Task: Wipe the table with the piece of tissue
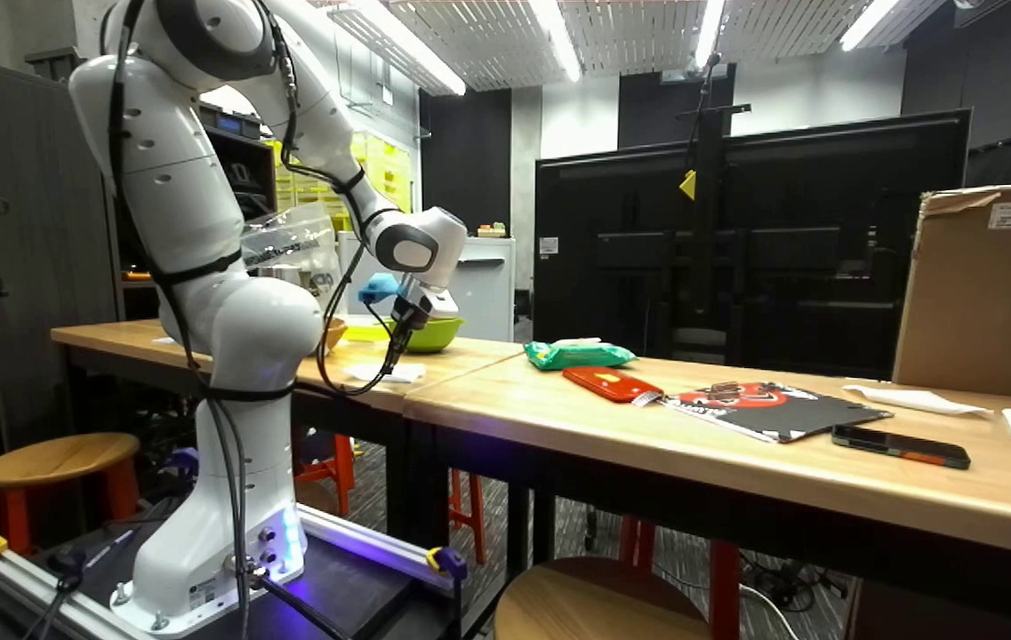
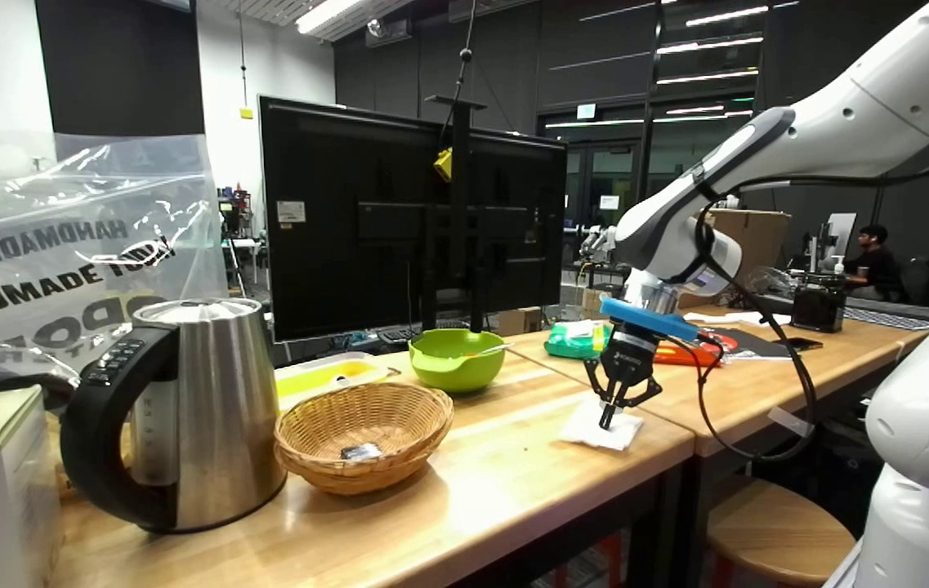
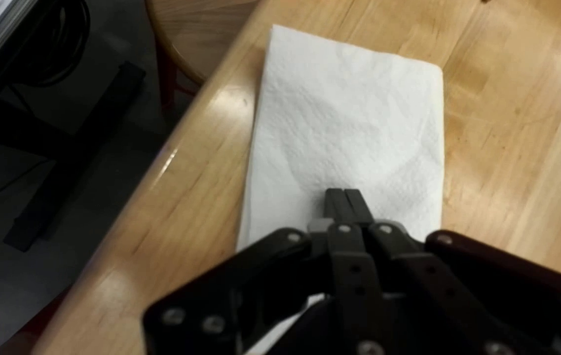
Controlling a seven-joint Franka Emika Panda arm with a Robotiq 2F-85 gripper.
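The table (image 1: 487,396) is a long light-brown wooden workbench; it also shows in an exterior view (image 2: 505,490) and the wrist view (image 3: 522,123). The piece of tissue (image 3: 359,113) is a folded white rectangle lying flat near the table's front edge. It shows in both exterior views (image 1: 409,372) (image 2: 623,433). My gripper (image 3: 343,191) points down over the tissue, fingers together with no tissue seen between them. In the exterior views its tips (image 1: 389,366) (image 2: 606,423) appear to touch the tissue's top. The tissue's near part is hidden under the gripper in the wrist view.
A green bowl (image 2: 457,363), a wicker basket (image 2: 362,449) and a steel kettle (image 2: 227,408) stand along the table. A green wipes pack (image 1: 578,356), red pouch (image 1: 612,384), dark magazine (image 1: 772,409), phone (image 1: 901,446) and other white tissues (image 1: 914,399) lie elsewhere on it.
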